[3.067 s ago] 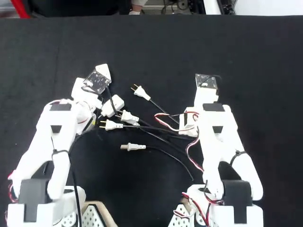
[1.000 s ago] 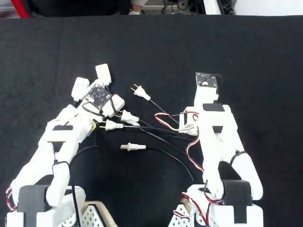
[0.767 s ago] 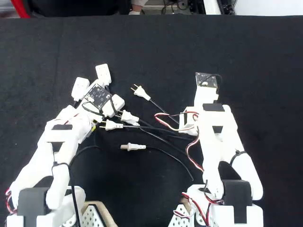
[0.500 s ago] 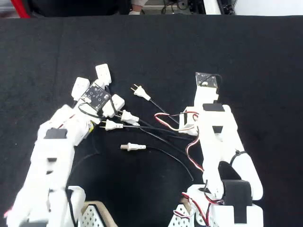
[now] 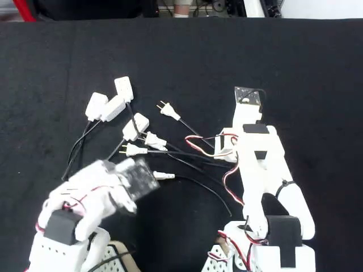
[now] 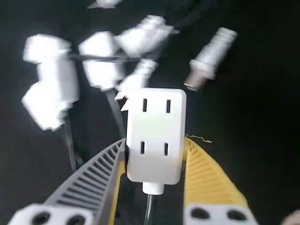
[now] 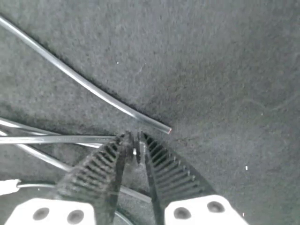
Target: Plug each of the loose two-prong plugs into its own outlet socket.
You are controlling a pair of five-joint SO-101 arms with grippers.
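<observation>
Over the black cloth table (image 5: 295, 56) we see the left gripper (image 6: 154, 139) pinching a white plastic outlet block (image 6: 154, 119), and the right gripper (image 7: 136, 140) pressed together.

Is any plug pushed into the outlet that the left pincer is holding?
No, the outlet held in the left pincer shows both pairs of slots empty.

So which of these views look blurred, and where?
High view: the left arm is smeared, the plugs and right arm crisp. Left wrist view: the held socket block is clear, the white pieces behind it smeared. Right wrist view: crisp throughout.
</observation>
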